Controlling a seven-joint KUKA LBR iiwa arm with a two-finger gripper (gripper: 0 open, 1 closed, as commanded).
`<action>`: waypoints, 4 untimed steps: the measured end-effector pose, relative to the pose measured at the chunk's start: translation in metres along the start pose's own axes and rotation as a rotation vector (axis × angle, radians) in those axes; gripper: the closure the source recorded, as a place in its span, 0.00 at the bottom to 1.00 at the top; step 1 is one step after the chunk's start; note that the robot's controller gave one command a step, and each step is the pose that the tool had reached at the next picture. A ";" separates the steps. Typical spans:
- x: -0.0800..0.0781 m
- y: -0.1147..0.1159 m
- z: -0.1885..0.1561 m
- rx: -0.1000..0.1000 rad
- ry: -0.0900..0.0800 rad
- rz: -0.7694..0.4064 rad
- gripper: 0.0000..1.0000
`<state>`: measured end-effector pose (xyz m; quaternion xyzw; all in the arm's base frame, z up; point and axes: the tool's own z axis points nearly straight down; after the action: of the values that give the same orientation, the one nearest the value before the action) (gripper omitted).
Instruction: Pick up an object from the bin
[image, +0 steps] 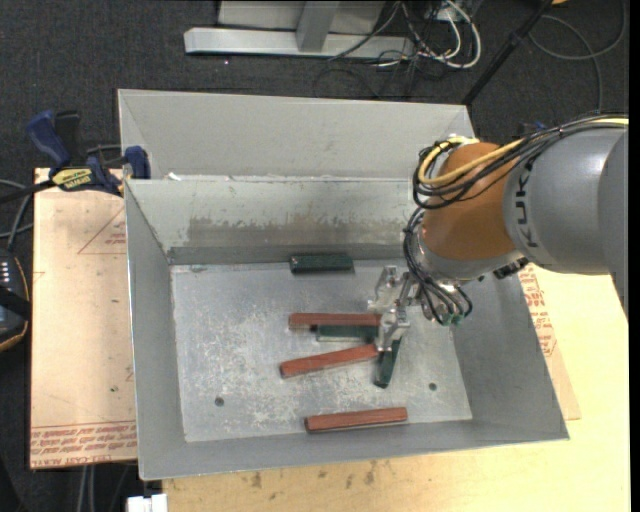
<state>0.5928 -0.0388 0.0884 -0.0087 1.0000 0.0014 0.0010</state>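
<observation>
Hovering at upper end of short dark green stick (385, 366), camera view: gripper (393, 318), arm entering from right. Gripper opening: cannot tell from this angle.
- Green stick lies on grey bin (250, 400) floor.
- Upper reddish-brown stick (330, 322) and tilted reddish-brown stick (325, 363) run left from green stick, right ends just beside it.
- Third reddish-brown stick (357, 420) below green stick, apart.
- Dark green block (322, 263) up-left of it.
- Risk, judged: crowded ends; closing may catch red end too, or pinch green stick off-centre so it swings, slips.
</observation>
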 end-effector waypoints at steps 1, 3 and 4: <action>0.019 -0.002 -0.024 0.003 -0.007 -0.089 0.00; 0.031 -0.003 0.003 0.003 -0.015 -0.152 0.00; 0.033 -0.003 0.004 0.002 -0.010 -0.152 0.00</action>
<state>0.5600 -0.0425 0.0845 -0.0845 0.9964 0.0001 0.0060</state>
